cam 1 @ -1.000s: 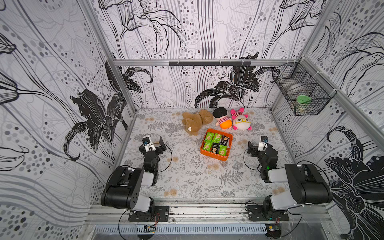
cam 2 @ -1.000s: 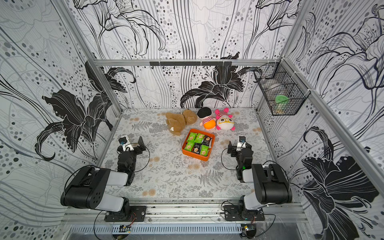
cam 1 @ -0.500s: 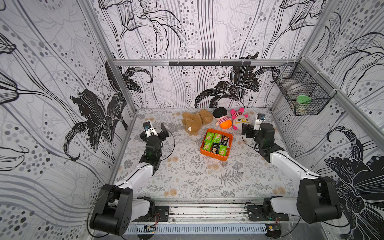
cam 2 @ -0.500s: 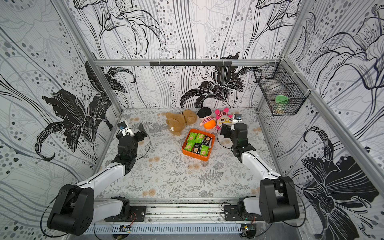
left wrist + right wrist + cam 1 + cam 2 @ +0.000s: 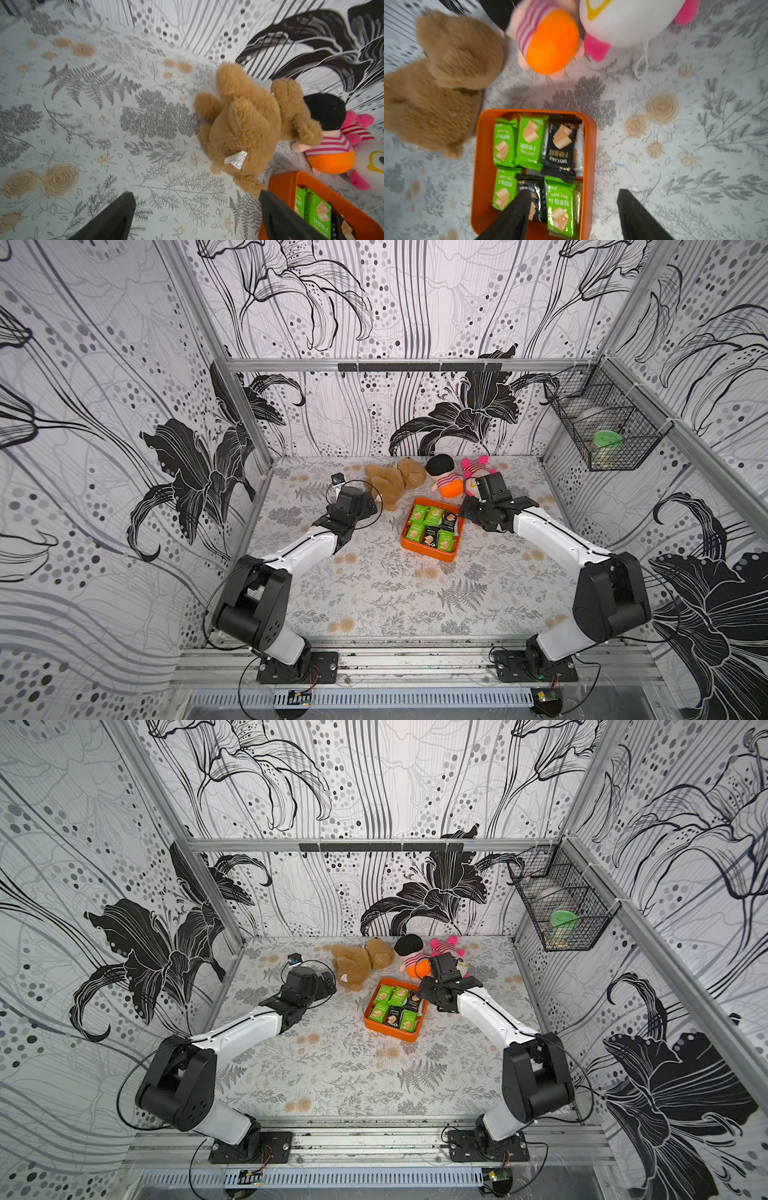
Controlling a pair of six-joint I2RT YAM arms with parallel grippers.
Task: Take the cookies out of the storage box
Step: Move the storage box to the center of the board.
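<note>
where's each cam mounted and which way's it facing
Top views: high at the front, looking down on left arm, right arm, storage box.
Left wrist: on left arm, facing brown plush; open left gripper shows.
Right wrist: on right arm, above cookies; open right gripper shows.
Shared: both wrist views show storage box and brown plush.

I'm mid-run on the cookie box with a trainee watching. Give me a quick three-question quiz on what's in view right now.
1. True or false: every one of the cookies lies inside the storage box.
2. The plush toy closest to the left gripper is: A) brown B) white C) blue
3. How many green packets show in the right wrist view?
Key: 1 true; 2 A; 3 four.
</note>
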